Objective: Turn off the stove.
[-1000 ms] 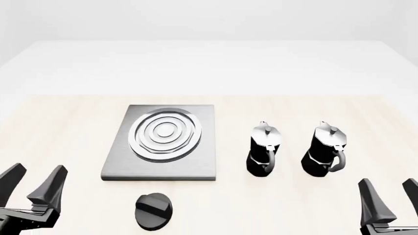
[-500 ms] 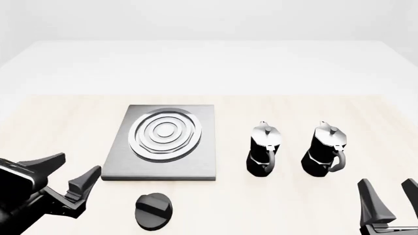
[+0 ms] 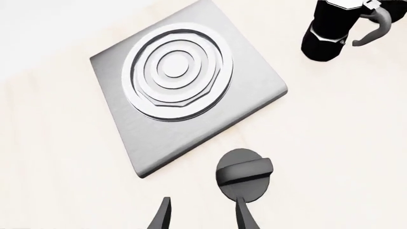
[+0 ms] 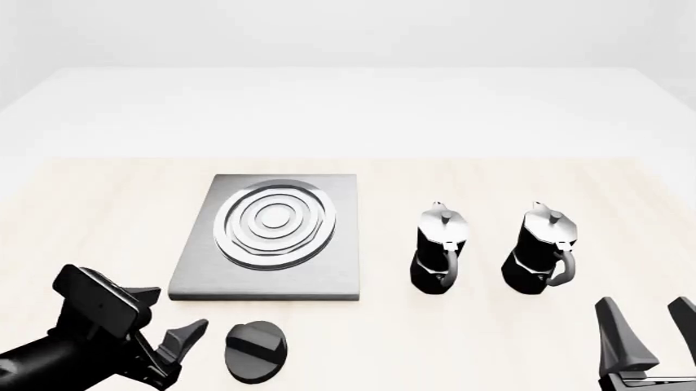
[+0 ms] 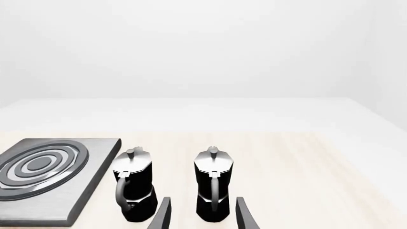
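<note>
Reaching low from the left, the left end effector (image 4: 174,346) has its fingers spread, empty, the knob (image 4: 257,351) just beside it to its right, near the stove (image 4: 272,281) front edge. Knob: round, black, ridged, raised bar running slightly aslant. Slab: flat brushed grey metal, silver rings. Right end effector (image 4: 653,338) spread too, well apart. Left arm nearer.
</note>
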Controlling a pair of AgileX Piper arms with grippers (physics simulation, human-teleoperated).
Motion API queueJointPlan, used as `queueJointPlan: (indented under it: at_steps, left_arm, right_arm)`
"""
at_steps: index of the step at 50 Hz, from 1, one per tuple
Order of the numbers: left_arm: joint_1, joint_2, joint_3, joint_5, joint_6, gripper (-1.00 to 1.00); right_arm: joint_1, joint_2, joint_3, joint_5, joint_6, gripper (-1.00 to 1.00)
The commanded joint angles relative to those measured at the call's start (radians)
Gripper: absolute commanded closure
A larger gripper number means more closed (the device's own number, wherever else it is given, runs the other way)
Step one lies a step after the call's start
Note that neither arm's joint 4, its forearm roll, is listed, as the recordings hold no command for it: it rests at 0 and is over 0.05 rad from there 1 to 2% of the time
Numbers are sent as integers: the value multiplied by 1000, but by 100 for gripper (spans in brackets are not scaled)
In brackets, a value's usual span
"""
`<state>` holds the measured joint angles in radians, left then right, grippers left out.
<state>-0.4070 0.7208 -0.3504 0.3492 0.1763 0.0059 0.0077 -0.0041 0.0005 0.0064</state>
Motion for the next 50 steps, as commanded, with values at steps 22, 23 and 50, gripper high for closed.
queueJointPlan:
  at_steps: [22,23,50]
  left_arm:
    - [-10,270,109,-248,46,-100]
    - [-8,275,108,-254,45,-100]
    - [33,498,130,-461,102,-100]
  right_arm:
    - [-3,-2,0,1,0,-100]
    - [-3,-2,0,1,0,-100]
    - [-7,0,0,1,2,-100]
